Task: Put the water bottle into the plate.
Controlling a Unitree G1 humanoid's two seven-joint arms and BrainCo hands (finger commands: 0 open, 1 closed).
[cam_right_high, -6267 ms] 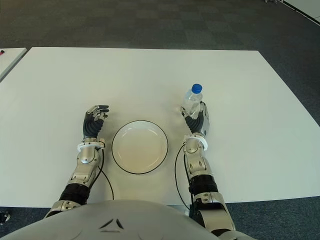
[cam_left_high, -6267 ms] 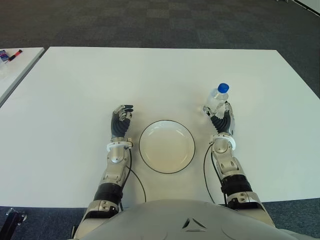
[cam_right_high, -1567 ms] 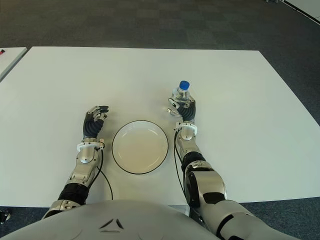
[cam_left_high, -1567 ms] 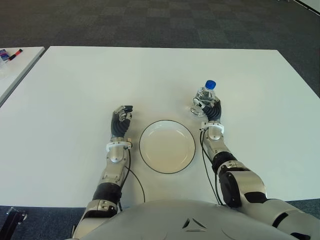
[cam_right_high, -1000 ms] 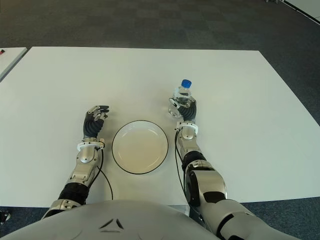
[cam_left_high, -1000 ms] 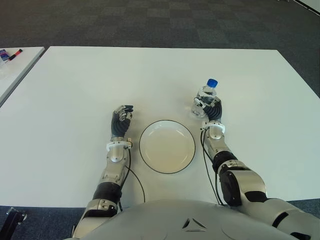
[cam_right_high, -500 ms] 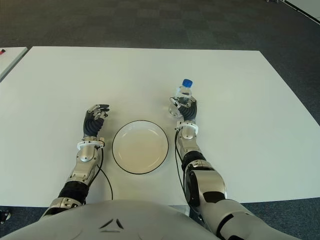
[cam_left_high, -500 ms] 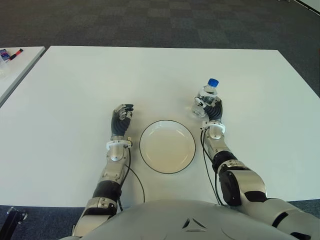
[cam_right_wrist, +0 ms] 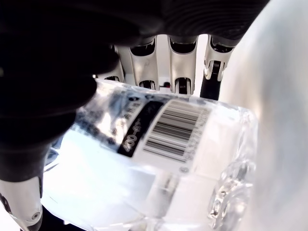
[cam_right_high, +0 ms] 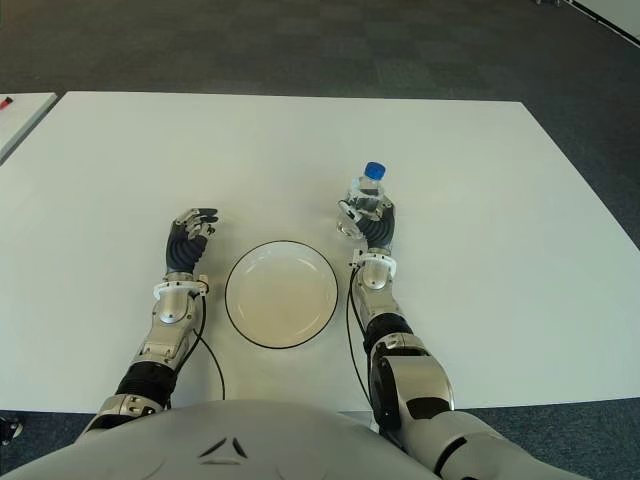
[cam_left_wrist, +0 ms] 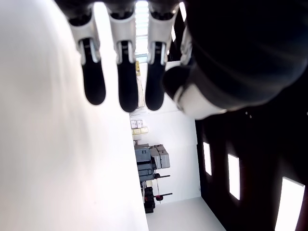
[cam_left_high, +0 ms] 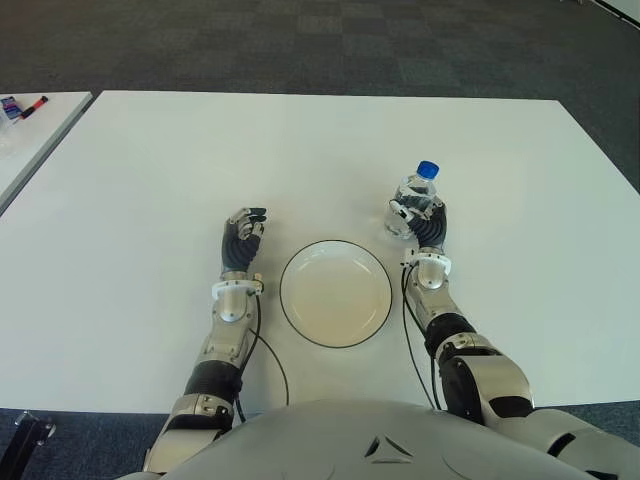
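Note:
A clear water bottle (cam_left_high: 413,197) with a blue cap tilts away from me, wrapped by the fingers of my right hand (cam_left_high: 420,221), just beyond the right rim of the white plate (cam_left_high: 335,292). In the right wrist view the bottle (cam_right_wrist: 159,159) fills the palm, barcode label showing, with the fingers (cam_right_wrist: 185,72) curled around it. I cannot tell whether its base touches the table. The plate has a thin dark rim and holds nothing. My left hand (cam_left_high: 242,235) shows left of the plate, fingers (cam_left_wrist: 120,72) loosely curled around nothing.
The white table (cam_left_high: 150,170) spreads wide on every side of the plate. A second white table (cam_left_high: 30,130) with small objects at its far corner stands at the left. Dark carpet lies beyond.
Since 6.3 s ago my right hand has carried the bottle leftward, closer to the plate's right rim. Over the last second it has barely shifted. My left hand has stayed put.

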